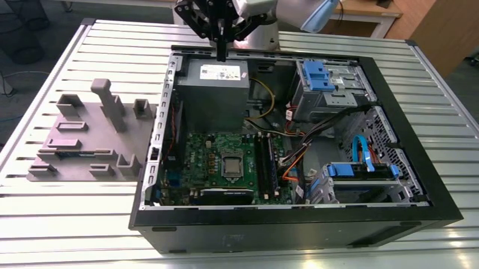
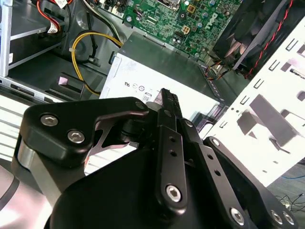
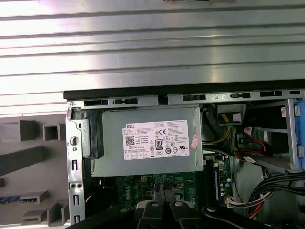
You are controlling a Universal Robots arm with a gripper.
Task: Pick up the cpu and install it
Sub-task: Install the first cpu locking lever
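Observation:
In the exterior view my gripper (image 1: pixel 222 55) hangs over the far edge of the open computer case (image 1: pixel 299 216), just above the grey power supply (image 1: pixel 217 84). Its black fingers are pressed together with nothing visible between them, and both wrist views show the gripper (image 2: pixel 167 95) (image 3: pixel 160 190) the same way. On the green motherboard (image 1: pixel 202 157), a small silver-grey square that looks like the cpu (image 1: pixel 233 166) lies flat inside the metal socket frame. It is well apart from the gripper, towards the near side of the case.
A mauve-grey tray (image 1: pixel 82 140) with upright blocks sits on the slatted metal table (image 1: pixel 419 78), at the exterior view's left of the case. Inside the case are blue drive bays (image 1: pixel 318 75), loose cables (image 1: pixel 299 151) and memory slots (image 1: pixel 266 162).

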